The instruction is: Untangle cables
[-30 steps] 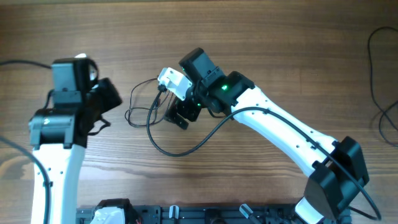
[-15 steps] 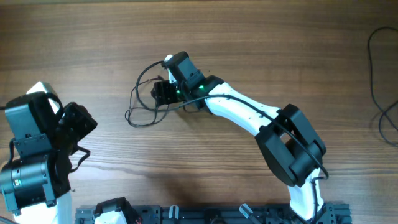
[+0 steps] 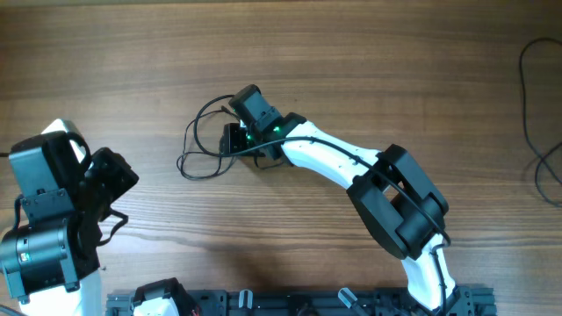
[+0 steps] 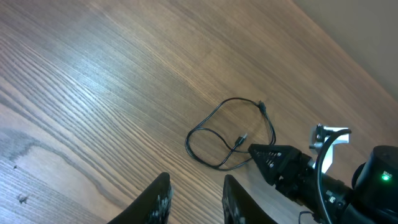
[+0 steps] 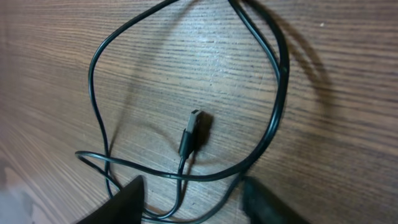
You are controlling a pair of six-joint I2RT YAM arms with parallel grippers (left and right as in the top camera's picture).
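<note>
The cables (image 3: pixel 200 111) lie as one thin black wire looped over itself left of the table's middle; the left wrist view shows the loops (image 4: pixel 188 142) from afar. My right gripper (image 3: pixel 231 140) is down at the loops' right side. In the right wrist view, a small dark plug (image 5: pixel 191 132) lies inside the big loop (image 5: pixel 283 74). Two crossing strands run between my right gripper's (image 5: pixel 193 208) fingers, which stand apart, open. My left gripper (image 3: pixel 118 180) hangs high on the left, far from the wire. Its fingers (image 4: pixel 158 199) are mostly shut over bare wood.
Another thin dark cable (image 3: pixel 529 88) curls at the table's right edge. A dark rack (image 3: pixel 290 303) runs along the front edge. The right arm (image 3: pixel 351 167) stretches diagonally across the middle of the table.
The right arm swung left and came down onto the loops, and its jaws have narrowed around the strands. The left arm drew back to the lower left, then held still.
</note>
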